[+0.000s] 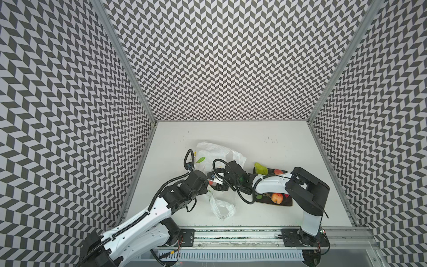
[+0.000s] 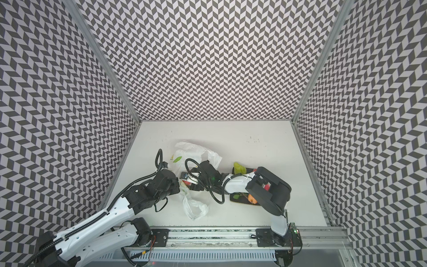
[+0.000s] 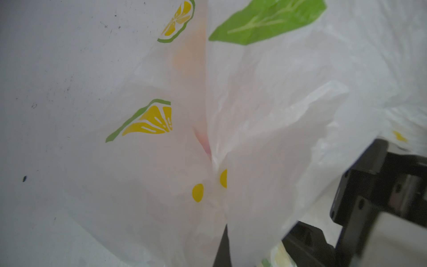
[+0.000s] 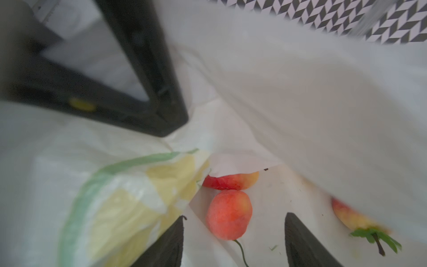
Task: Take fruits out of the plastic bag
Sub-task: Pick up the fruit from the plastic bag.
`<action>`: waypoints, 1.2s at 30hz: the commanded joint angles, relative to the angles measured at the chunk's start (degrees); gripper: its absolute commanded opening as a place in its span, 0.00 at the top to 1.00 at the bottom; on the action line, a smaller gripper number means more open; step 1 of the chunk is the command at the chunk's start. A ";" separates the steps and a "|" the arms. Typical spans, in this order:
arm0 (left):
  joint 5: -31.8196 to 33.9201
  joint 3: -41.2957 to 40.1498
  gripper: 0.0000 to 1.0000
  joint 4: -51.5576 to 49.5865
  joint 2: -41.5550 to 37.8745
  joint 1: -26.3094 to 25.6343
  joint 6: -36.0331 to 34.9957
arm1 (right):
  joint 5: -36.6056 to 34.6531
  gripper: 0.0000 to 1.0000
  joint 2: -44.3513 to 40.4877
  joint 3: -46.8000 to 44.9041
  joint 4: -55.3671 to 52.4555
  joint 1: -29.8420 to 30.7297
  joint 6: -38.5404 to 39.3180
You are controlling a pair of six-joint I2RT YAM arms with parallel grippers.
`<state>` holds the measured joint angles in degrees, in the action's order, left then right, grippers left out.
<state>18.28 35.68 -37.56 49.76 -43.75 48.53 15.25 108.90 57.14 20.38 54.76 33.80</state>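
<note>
Bag (image 1: 217,150) lies crumpled in the middle of the table (image 1: 254,143), its handle loops trailing toward the robot's base. Its white film is printed with lemon slices and green leaves.

The left gripper (image 3: 222,245) is closed on a gathered fold of the bag. In the left wrist view the film bunches into a pinch right at the dark fingertip, and a pink-orange blur shows through the film beyond.

The right arm reaches across over the plate (image 1: 287,203), with the right gripper (image 4: 235,216) inside the bag's mouth. Its jaws stand wide apart and hold nothing. The two dark fingers (image 4: 168,242) flank a peach (image 4: 228,215) lying on the bag's lower layer, without touching it. A second peach (image 4: 231,181) touches the first on the side away from the gripper, half under a flap of film. A third fruit (image 4: 353,217), with green leaves at its stem, peeks from under the upper layer, apart from the other two.

The plate is near the bag, on the robot's right. On it sit a pear (image 1: 261,168) at the far edge and a plated peach (image 1: 277,198) beside a sprig (image 1: 260,197) at the near edge, partly hidden by the right arm.
</note>
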 commanded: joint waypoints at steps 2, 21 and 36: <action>0.09 -0.86 1.00 1.10 -0.58 0.42 -0.04 | 4.70 0.32 3.33 3.67 0.71 -0.45 2.55; 0.26 -2.09 1.00 0.56 -2.63 0.84 1.76 | 3.45 0.44 13.54 6.66 2.29 -1.68 -6.63; 0.88 -2.26 1.00 1.40 -3.12 1.56 1.50 | 1.89 0.72 3.00 3.79 1.85 -1.59 -8.05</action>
<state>17.74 34.17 -36.97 47.37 -42.70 49.21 17.50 115.79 62.46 20.69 53.32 26.26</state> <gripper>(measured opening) 0.047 0.348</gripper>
